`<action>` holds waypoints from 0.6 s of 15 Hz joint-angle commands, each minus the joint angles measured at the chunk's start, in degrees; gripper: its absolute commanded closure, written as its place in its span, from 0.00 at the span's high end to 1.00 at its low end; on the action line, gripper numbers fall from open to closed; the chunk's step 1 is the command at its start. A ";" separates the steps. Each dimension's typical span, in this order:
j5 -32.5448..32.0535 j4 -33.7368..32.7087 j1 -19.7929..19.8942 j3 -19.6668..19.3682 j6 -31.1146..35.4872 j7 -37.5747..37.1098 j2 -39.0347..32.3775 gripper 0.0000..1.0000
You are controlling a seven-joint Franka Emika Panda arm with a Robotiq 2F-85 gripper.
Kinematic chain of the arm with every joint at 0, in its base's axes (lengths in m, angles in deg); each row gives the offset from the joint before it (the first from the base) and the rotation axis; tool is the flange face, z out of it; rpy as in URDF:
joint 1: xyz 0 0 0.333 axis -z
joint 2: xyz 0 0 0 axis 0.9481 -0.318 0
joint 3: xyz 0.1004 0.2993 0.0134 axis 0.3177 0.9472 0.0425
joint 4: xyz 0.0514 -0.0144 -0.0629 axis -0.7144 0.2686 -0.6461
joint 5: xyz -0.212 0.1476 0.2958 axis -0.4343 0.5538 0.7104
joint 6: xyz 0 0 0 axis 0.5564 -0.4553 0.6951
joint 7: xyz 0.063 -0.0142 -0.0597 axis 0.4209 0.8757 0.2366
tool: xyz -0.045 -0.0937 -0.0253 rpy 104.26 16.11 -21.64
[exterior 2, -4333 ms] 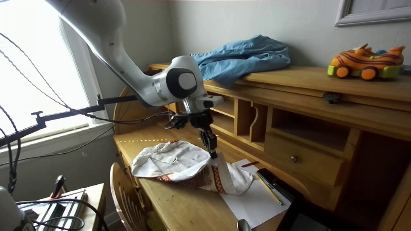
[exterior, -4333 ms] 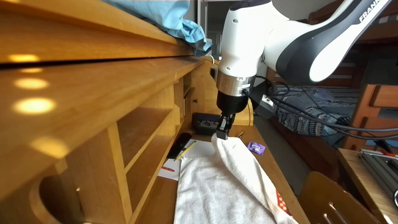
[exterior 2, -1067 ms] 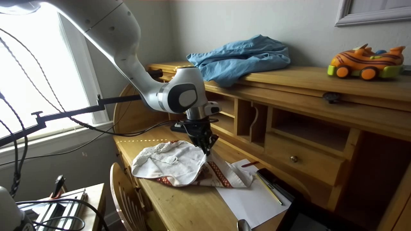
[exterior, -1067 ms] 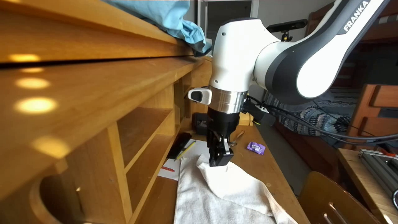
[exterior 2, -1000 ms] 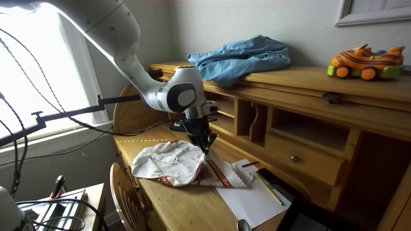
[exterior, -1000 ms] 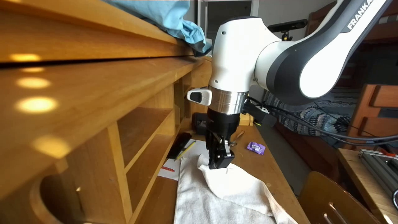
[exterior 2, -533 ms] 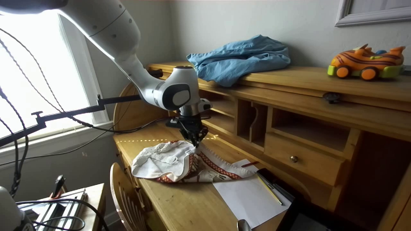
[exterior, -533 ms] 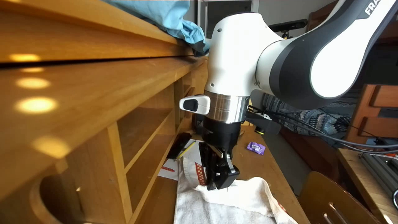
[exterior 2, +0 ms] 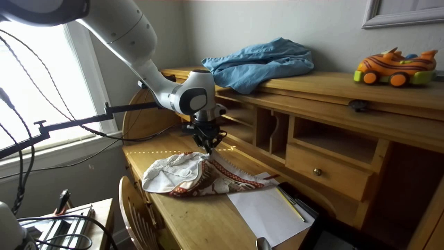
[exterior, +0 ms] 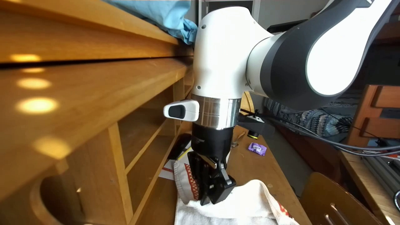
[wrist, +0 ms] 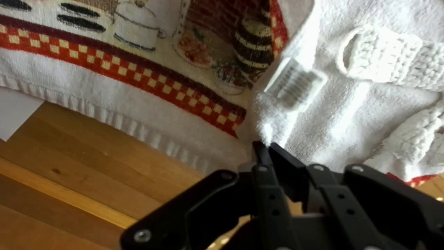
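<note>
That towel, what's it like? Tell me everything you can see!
The towel looks soft, white and fuzzy, with a printed picture, red-checked border, small tag and knobbly, crochet-like strap. It lies rumpled and partly turned over on the wooden desk, overlapping white paper. The gripper pinches a fold of it.

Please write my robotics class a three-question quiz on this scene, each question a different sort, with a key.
1. True or false: the black two-fingered gripper pinches the white cloth towel with the red-checked border.
2. Where does the long yellow pencil lie? A: on the flat white paper sheet; B: on a chair; C: on a windowsill.
3. Which crumpled thing shares the top of the brown wooden desk with the rounded orange toy car?

Key: 1 true; 2 A; 3 the light-blue cloth.
</note>
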 commanded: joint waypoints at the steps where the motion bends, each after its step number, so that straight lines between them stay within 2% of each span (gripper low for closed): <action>1: 1.17 -5.44 -0.63 1.23 -5.62 4.23 -3.79 0.02; 3: 1.38 -7.31 -1.00 1.93 -8.69 5.93 -5.31 0.02; 9: 1.01 -8.31 -1.95 2.70 -12.07 8.13 -6.75 0.02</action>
